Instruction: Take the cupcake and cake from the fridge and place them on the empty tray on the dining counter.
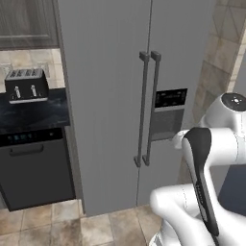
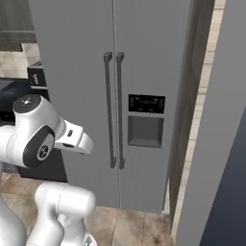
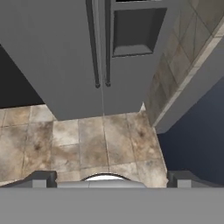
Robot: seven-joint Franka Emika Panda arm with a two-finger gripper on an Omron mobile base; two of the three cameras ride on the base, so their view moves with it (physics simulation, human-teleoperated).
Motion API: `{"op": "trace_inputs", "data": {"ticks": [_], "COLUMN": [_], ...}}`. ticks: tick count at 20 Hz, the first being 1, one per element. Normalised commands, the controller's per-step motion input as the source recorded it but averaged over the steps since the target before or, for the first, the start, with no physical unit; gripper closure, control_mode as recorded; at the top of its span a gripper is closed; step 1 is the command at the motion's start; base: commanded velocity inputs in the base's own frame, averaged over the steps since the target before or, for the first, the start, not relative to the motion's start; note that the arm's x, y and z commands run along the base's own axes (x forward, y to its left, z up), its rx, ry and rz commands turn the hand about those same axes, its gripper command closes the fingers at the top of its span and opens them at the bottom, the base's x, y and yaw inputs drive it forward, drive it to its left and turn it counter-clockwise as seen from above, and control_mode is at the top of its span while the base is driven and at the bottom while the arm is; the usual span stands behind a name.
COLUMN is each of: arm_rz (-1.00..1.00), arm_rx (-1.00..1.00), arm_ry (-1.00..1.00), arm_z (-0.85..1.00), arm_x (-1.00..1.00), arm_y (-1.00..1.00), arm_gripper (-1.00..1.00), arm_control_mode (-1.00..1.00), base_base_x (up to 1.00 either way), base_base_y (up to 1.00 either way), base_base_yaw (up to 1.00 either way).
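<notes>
From the left base view I saw the fridge [image 1: 115,105] standing shut in front of me, its two dark bar handles [image 1: 148,108] running straight up and down side by side at the door seam. A toaster [image 1: 26,85] sat on the black worktop [image 1: 33,113] off to one side. My arm was folded low, with the hand only partly showing in this picture, so I could place nothing against the fingers here.

From the right base view the fridge doors were again both closed, with the dispenser panel [image 2: 145,120] set in the right door just beside the handles. I could not see the cupcake or the cake; I judged they were behind those doors.

In the hand view the gripper [image 3: 111,175] pointed down at the tiled floor [image 3: 92,144], its two fingers [image 3: 41,178] spread fully apart and holding nothing. The handles' lower ends lay ahead of and above the fingers, well apart from them, with their long axis vertical. I reckoned the coming move turned on raising the hand and rolling it so the spread fingers could straddle one upright bar across its width.
</notes>
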Motion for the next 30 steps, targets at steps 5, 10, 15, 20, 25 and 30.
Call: {"op": "trace_inputs", "data": {"ticks": [5, 10, 15, 20, 25, 30], "arm_rz": [0.0, 0.01, 0.09, 0.08, 0.0, 0.0], "arm_rx": [0.0, 0.0, 0.0, 0.0, 0.0, 0.0], "arm_ry": [0.0, -0.01, -0.09, -0.13, -0.02, -0.01], "arm_z": [0.0, 0.0, 0.0, 0.0, 0.0, 0.0], "arm_x": [0.0, 0.28, 0.57, 0.62, 0.82, 0.87], "arm_y": [0.0, 0.0, 0.03, 0.25, 0.07, 0.0], "arm_gripper": [-1.0, -1.0, -1.0, -1.0, -1.0, -1.0], "arm_control_mode": [1.0, -1.0, -1.0, -1.0, -1.0, -1.0], "base_base_x": [-0.15, 0.0, 0.0, 0.0, 0.0, 0.0], "base_base_y": [-0.14, 0.0, 0.0, 0.0, 0.0, 0.0], "base_base_yaw": [0.0, 0.0, 0.0, 0.0, 0.0, 0.0]}}
